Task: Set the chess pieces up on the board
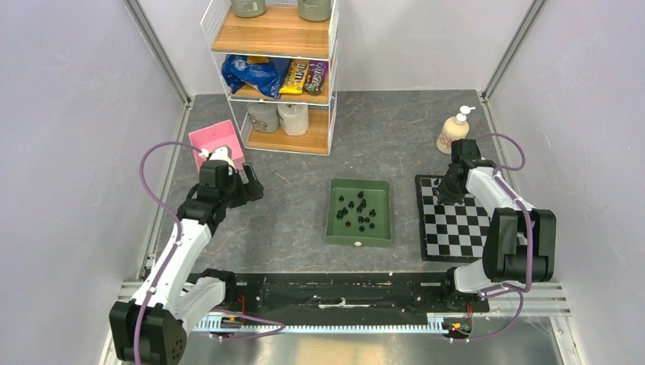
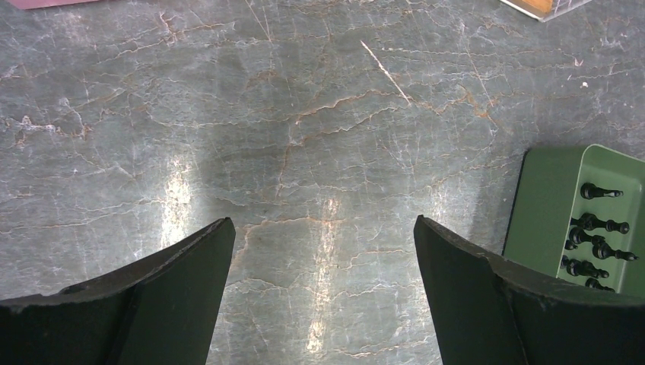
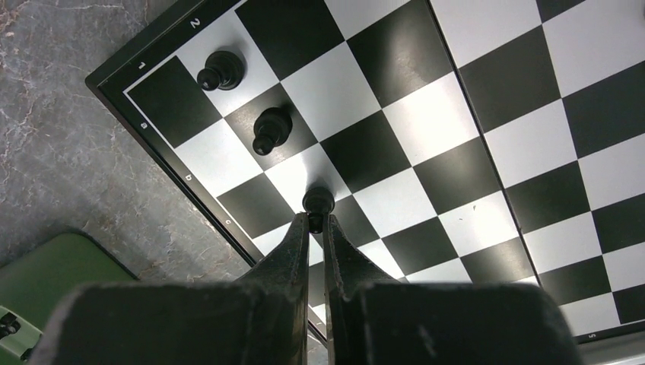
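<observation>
The checkered board lies at the right; the right wrist view shows its corner. Two black chess pieces stand on neighbouring squares near that corner. My right gripper is shut on a third black piece, held by its top over the board next to them. Several more black pieces lie in the green tray, also seen in the left wrist view. My left gripper hangs open over bare table, left of the tray.
A cream soap pump bottle stands behind the board. A wire shelf with snacks and cups is at the back. A pink box sits behind the left arm. Grey walls close both sides.
</observation>
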`<action>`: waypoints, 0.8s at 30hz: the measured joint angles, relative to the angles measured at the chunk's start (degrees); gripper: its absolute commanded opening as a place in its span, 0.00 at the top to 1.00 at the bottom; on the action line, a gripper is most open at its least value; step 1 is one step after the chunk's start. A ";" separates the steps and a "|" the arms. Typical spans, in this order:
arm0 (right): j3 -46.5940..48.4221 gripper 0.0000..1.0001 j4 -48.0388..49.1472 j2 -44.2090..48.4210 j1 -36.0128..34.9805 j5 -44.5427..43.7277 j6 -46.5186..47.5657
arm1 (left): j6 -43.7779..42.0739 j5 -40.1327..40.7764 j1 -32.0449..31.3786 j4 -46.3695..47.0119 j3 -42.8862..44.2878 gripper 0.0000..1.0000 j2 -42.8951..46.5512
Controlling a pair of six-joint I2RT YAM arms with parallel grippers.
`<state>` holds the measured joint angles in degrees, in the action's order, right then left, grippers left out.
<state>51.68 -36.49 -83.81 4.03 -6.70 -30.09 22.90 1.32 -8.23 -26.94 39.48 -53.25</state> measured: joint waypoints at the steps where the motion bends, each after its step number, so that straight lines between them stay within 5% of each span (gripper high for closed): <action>1: 0.02 0.89 0.15 -0.17 0.00 -0.02 0.13 | 0.00 0.00 0.00 0.00 0.00 0.05 -0.02; 24: 0.81 0.87 2.40 -2.16 0.26 0.85 1.49 | 0.00 -0.04 0.00 0.00 0.02 0.05 -0.39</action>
<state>52.49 -34.09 -85.97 4.29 -5.85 -28.60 22.90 1.28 -8.23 -26.94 39.51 -53.65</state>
